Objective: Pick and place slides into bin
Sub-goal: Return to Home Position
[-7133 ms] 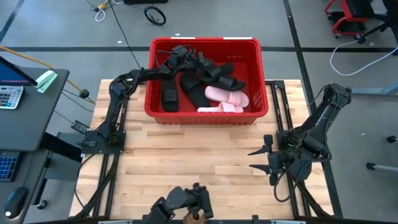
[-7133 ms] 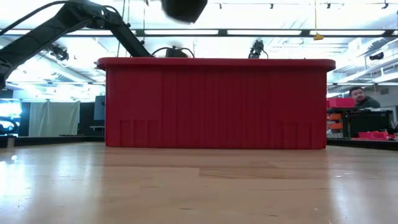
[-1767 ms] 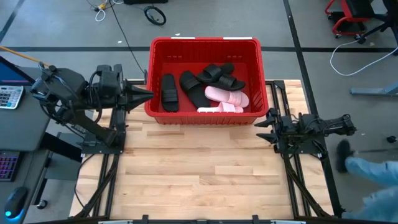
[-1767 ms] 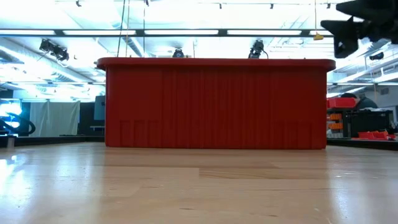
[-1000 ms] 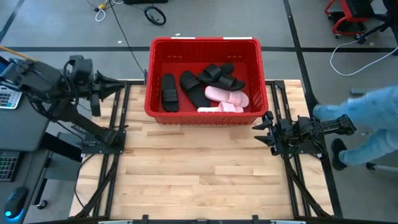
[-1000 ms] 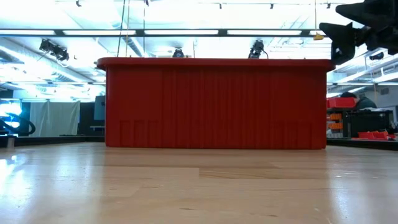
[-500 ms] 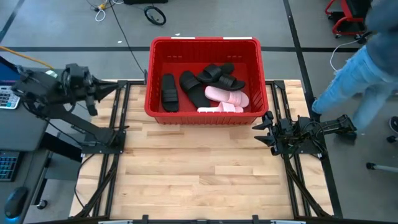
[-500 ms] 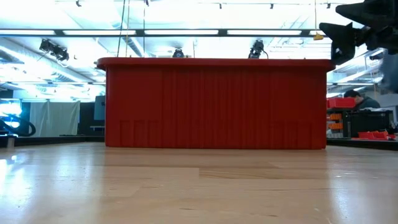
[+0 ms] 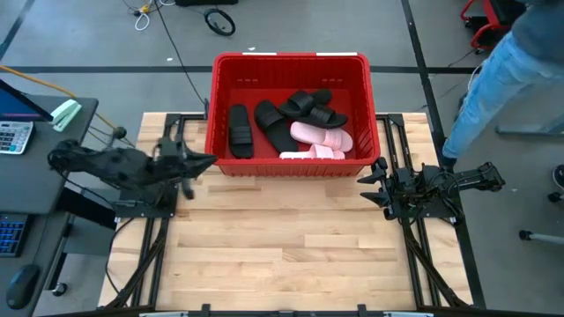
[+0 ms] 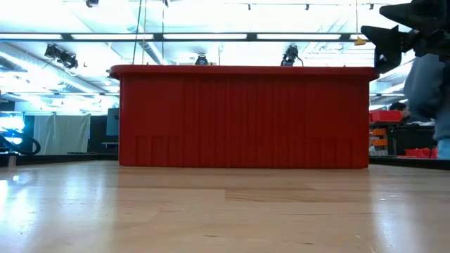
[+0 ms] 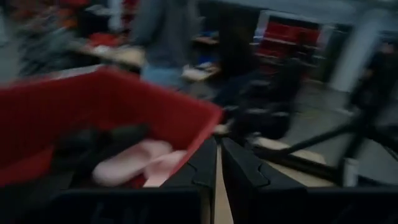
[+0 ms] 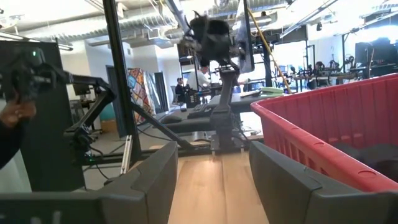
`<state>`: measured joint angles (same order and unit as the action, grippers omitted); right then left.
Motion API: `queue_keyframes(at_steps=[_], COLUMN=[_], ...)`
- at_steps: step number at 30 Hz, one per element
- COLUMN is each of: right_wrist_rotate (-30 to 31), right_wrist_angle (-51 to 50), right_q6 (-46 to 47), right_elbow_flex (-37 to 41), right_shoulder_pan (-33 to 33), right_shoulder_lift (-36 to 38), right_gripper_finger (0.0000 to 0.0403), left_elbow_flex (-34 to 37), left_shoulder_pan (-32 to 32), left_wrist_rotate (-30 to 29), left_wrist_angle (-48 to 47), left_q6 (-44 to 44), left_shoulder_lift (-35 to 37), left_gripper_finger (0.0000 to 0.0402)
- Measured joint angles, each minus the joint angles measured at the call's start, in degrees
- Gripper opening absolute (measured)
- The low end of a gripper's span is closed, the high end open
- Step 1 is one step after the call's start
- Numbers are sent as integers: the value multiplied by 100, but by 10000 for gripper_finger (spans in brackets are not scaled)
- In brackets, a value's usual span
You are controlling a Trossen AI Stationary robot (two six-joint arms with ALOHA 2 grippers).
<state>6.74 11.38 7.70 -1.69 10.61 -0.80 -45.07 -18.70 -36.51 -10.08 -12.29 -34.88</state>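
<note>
**Six slides in the red bin, both pincers empty at its near corners**

*Surface and room.* The table [image 9: 282,238] is pale wood, made of narrow glued strips. It stands on a grey floor [image 9: 106,53] crossed by dark lines. The low view looks across the tabletop into a workshop hall hung with rows of strip lights [image 10: 211,36]. A person [image 9: 507,70] in blue trousers stands off the table, out beyond the right pincer [image 9: 370,181].

*Materials and shapes.* The bin [image 9: 291,58] is red plastic and rectangular, with finely ribbed walls and a thick rim. The black slides [image 9: 239,130] are matte. The pink slides [image 9: 319,136] are pale. Each slide is open-toed with one broad strap.

*Count.* There are one bin and six slides, four black and two pink, and all six lie inside the bin. The two pink ones lie side by side in the corner of the bin closest to the right pincer. One black slide lies alone at the end nearest the left pincer [image 11: 218,144]. The other three black slides are grouped in the middle of the bin.

*Pincers.* The left pincer points at the bin, with its tips just beside the near corner. Its fingers are drawn together to a thin slit and grip nothing. The right pincer sits near the opposite near corner, apart from the wall. Its fingers are half open and grip nothing. The bin sits between the two pincers and a little beyond them.
</note>
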Motion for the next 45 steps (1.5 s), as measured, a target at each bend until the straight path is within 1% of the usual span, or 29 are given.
queue_keyframes(at_steps=[2,7,9,13,17,23,30,38,45], right_wrist_rotate=[0,0,1,1,2,2,2,2,2], right_wrist_angle=[0,0,0,0,0,-1,-2,0,-2], right_q6=[1,2,2,4,4,6,7,9,7], right_elbow_flex=[0,0,-1,0,0,-2,-2,-2,-2], right_shoulder_pan=[0,0,0,0,0,0,0,0,0], right_shoulder_lift=[0,0,0,0,0,0,0,0,0], right_gripper_finger=[206,206,206,206,206,206,206,206,206], left_elbow_flex=[456,1606,2038,2794,3312,3635,3745,3807,3807], left_shoulder_pan=[152,539,658,763,767,760,760,760,760], left_wrist_rotate=[-133,-71,153,906,1005,1146,1205,1211,1209], left_wrist_angle=[264,747,1105,2171,2791,2979,2984,2941,2936], left_q6=[-284,-1022,-1101,-1000,-914,-899,-893,-464,-947], left_shoulder_lift=[88,546,806,1201,1531,1778,1765,1765,1765], left_gripper_finger=[29,37,40,38,31,30,41,30,33])
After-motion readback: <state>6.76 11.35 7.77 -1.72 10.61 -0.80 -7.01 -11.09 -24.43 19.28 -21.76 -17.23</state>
